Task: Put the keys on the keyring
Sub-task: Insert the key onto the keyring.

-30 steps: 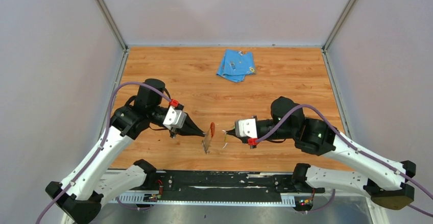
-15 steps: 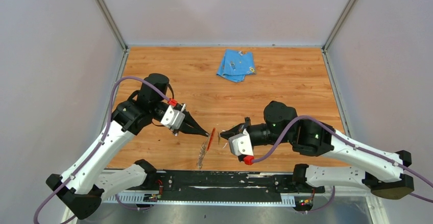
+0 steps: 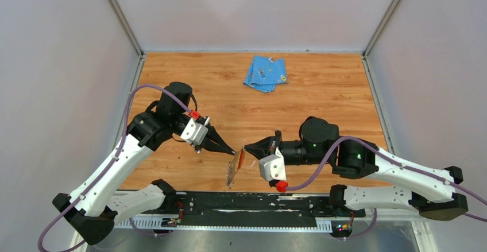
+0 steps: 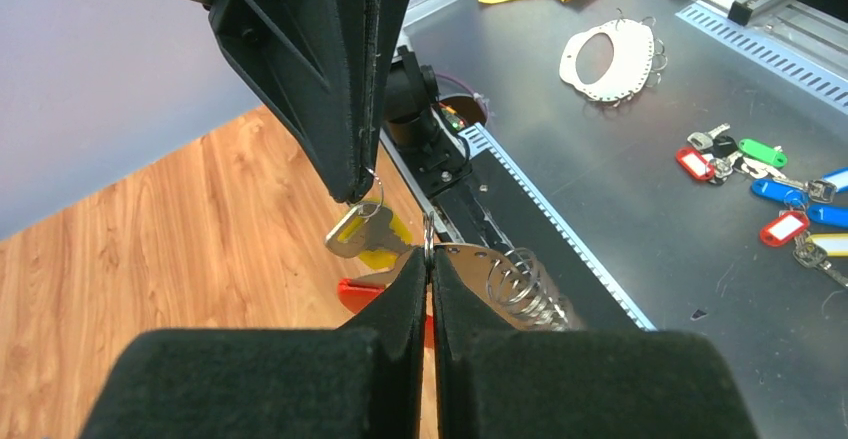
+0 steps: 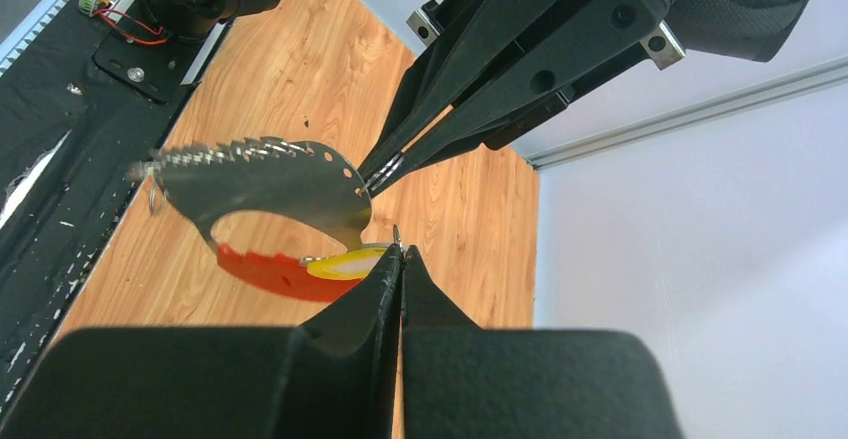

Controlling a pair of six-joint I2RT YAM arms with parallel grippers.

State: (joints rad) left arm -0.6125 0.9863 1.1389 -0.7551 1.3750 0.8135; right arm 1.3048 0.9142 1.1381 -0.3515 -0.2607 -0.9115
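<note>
The keyring (image 5: 270,184), a flat silvery plate with a red strip (image 5: 262,269) along one curved edge, hangs above the table's near edge (image 3: 232,171). My left gripper (image 4: 429,256) is shut on a small wire loop at the plate's rim. My right gripper (image 5: 401,251) is shut on the little ring of the yellow key (image 4: 365,239), which hangs right beside the plate, over the red strip. The two gripper tips nearly meet in the top view: the left gripper (image 3: 234,151) and the right gripper (image 3: 247,147). Several wire loops (image 4: 525,284) line the plate's edge.
A folded blue cloth (image 3: 266,73) lies at the far middle of the wooden table (image 3: 321,97). Beyond the near edge, a black rail (image 3: 247,201) and a metal bench carry a white plate (image 4: 610,54) and several coloured key tags (image 4: 770,174).
My right gripper has rolled and moved left with the yellow key, closing the gap to the left gripper's tip. The keyring has swung slightly in the left gripper.
</note>
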